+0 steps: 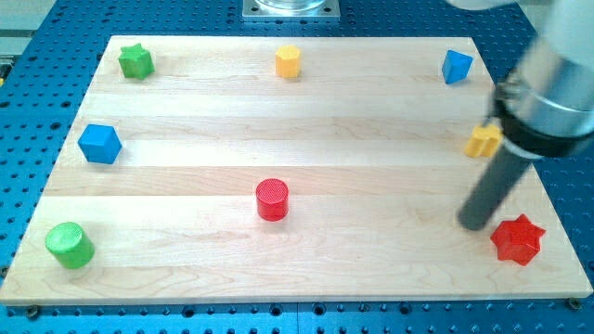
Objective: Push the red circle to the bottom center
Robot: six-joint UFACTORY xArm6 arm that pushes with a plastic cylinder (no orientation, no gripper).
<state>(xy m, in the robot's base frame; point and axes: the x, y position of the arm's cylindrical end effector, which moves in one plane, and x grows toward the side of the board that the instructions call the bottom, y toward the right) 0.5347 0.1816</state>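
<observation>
**Long crossing ahead, red star close by**

Camera view: red circle (pixel 272 199) standing upright on the wooden bench (pixel 371 269), slightly left of centre and a little above the bottom edge, apart from every other block. My tip (pixel 476 223) down near the view's right edge, just left of the red star (pixel 517 239), below the yellow block (pixel 484 141), well apart from the circle.

Likely trouble: clipping the star or the yellow block when setting off; striking the circle from the side and rolling it leftward toward the green cylinder (pixel 70 245); pushing too far and off the bottom edge.

No fingers on this rig, so nothing to call apart or together. Upper arm blurred and cut off at the frame; yellow block partly hidden behind the rod, shape unclear.
</observation>
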